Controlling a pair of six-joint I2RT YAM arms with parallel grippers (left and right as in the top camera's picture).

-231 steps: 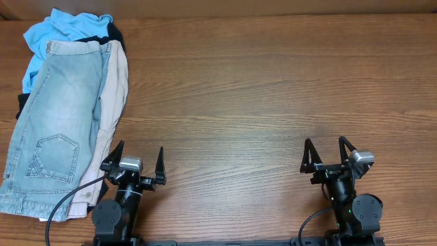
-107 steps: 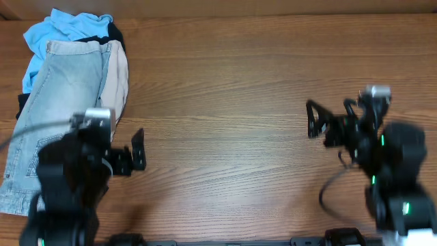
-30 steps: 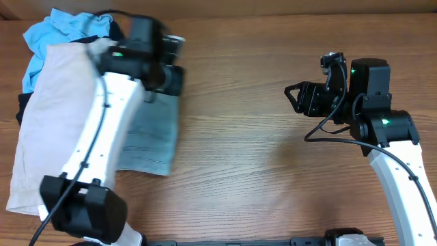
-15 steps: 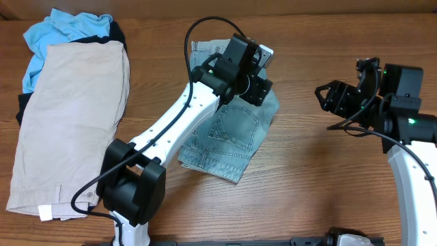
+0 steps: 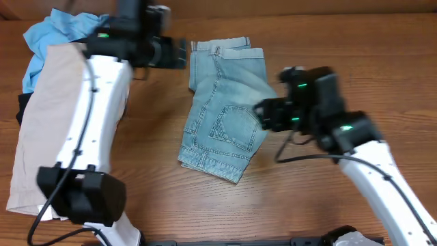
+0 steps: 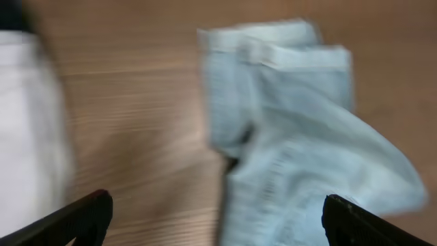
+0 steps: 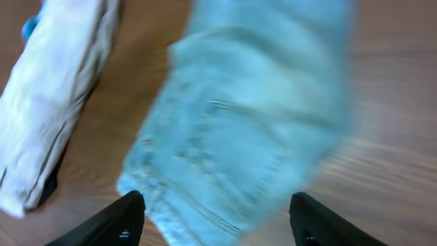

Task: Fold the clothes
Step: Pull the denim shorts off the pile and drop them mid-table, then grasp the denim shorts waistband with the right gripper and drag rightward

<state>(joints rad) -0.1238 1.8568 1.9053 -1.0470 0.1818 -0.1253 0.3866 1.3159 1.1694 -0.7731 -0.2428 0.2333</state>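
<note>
The light blue denim shorts (image 5: 225,113) lie crumpled in the middle of the table, waistband at the near end, a stitched back pocket facing up. They also show in the left wrist view (image 6: 307,130) and the right wrist view (image 7: 246,123), both blurred. My left gripper (image 5: 179,52) is open and empty, just left of the leg hems. My right gripper (image 5: 263,115) is open and empty, over the shorts' right edge. Its fingertips (image 7: 130,212) hover well above the denim.
Beige khaki shorts (image 5: 48,130) lie spread at the left, over a light blue shirt (image 5: 51,31) and a dark garment. Bare wood runs to the right and front of the denim shorts.
My left gripper has let go of the denim shorts and swung left, off them. My right arm has moved left over the shorts' right side.
</note>
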